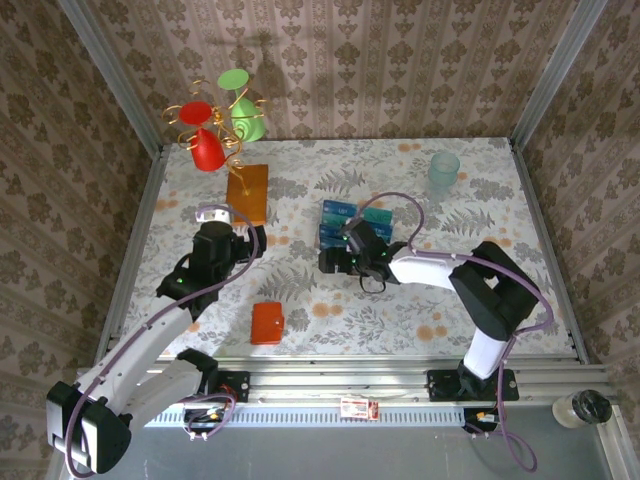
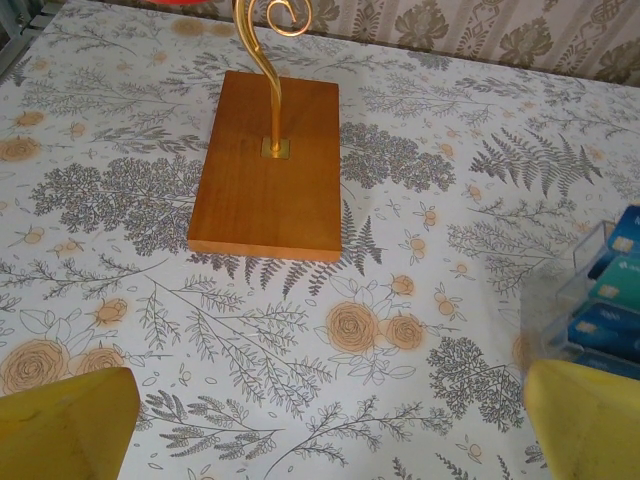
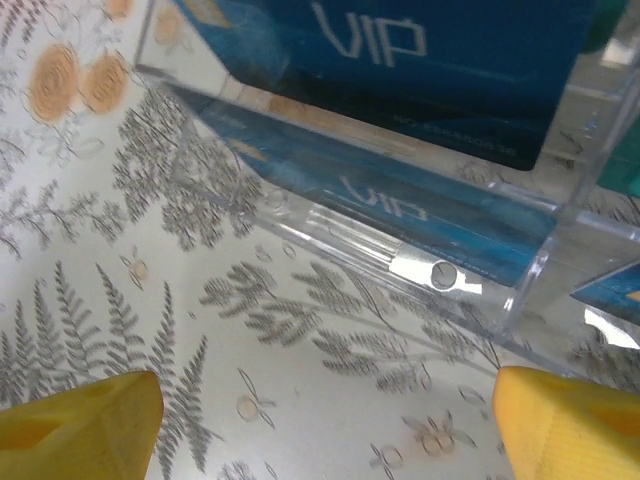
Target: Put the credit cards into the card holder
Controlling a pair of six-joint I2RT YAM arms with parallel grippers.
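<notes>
Near front edge, one card holder (image 1: 267, 323); mid-table, several credit cards (image 1: 338, 210).

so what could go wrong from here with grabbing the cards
1. The blue cards sit slotted in a clear stand, and the open right fingers are low at its front lip. They may shove the stand instead of pinching a card.
2. The card holder looks folded shut, so no card goes in until it is opened.
3. The left fingers face the wooden base; pushing forward could knock it.
</notes>
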